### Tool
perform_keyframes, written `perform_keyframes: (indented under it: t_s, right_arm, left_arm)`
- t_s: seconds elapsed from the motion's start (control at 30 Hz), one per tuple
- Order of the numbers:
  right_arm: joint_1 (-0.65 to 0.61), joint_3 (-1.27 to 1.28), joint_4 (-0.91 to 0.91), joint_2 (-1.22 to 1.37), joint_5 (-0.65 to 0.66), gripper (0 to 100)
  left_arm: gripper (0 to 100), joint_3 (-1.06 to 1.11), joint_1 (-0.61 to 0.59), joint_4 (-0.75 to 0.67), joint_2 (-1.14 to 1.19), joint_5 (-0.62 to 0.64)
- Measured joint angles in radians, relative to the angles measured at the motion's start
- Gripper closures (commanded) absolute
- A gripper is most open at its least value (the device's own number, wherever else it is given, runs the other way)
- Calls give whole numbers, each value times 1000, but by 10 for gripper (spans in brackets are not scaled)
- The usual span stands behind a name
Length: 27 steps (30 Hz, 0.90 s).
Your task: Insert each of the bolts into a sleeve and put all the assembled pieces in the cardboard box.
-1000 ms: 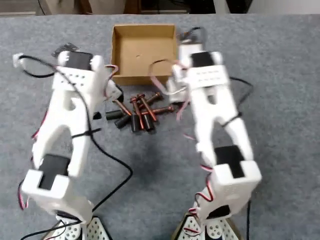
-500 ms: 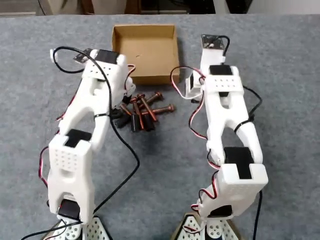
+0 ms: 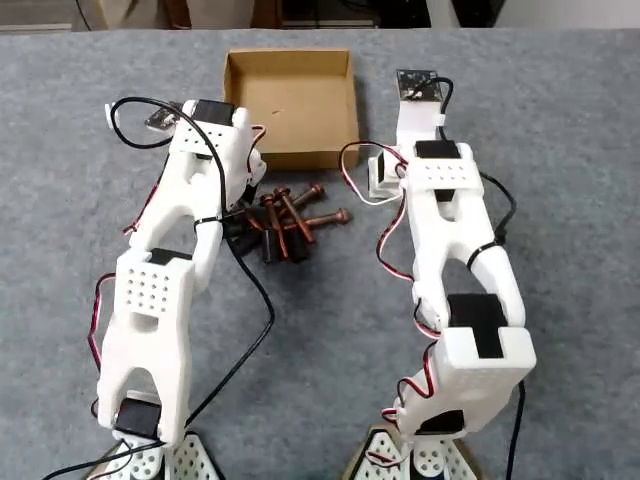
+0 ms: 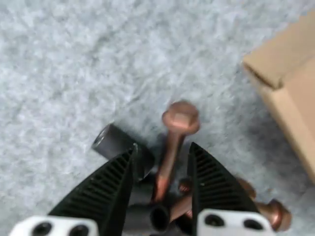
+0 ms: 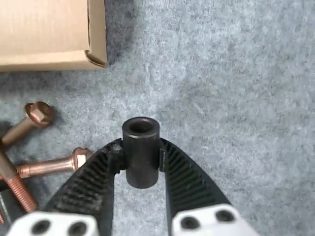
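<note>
Several copper bolts (image 3: 296, 213) and black sleeves (image 3: 272, 246) lie in a pile just in front of the cardboard box (image 3: 290, 62). My left gripper (image 4: 162, 160) hangs open over the pile's left side, its fingers straddling the shaft of one copper bolt (image 4: 173, 140); a black sleeve (image 4: 114, 141) lies just outside one finger. My right gripper (image 5: 141, 162) is shut on an upright black sleeve (image 5: 141, 147), held above the carpet to the right of the pile, near the box's corner (image 5: 96, 56). From above, that gripper (image 3: 384, 180) sits right of the bolts.
Grey carpet (image 3: 560, 150) covers the table. Two more bolts (image 5: 47, 164) lie beside the right gripper. The box is open at the top, with its front wall (image 3: 300, 158) close behind the pile. Both arms' cables (image 3: 250, 300) trail over the carpet.
The left arm has stretched forward and right, bringing its gripper down over the pile. The right arm has swung right, away from the pile.
</note>
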Motion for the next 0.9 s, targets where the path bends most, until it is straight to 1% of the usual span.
perform_keyframes:
  t_s: [0.23, 0.4, 0.53, 0.6, 0.7, 0.73, 0.8, 0.9]
  right_arm:
    - [0, 0, -2, 0, 0, 989]
    - [0, 0, -2, 0, 0, 989]
    - [0, 0, -2, 0, 0, 989]
    - [0, 0, -2, 0, 0, 989]
    - [0, 0, -2, 0, 0, 989]
    - [0, 0, -2, 0, 0, 989]
    - [0, 0, -2, 0, 0, 989]
    - [0, 0, -2, 0, 0, 989]
  left_arm:
    - [847, -126, -3, 2, 114, 0]
    - [847, -161, -18, 5, 157, 0]
    - [847, -192, -21, 37, 180, 2]
    - [872, -193, -21, 48, 186, 2]
    - [972, -196, -21, 49, 190, 2]
    - [987, -196, -21, 49, 190, 2]
    - [970, -196, -21, 48, 196, 2]
    - [982, -196, -21, 48, 198, -8]
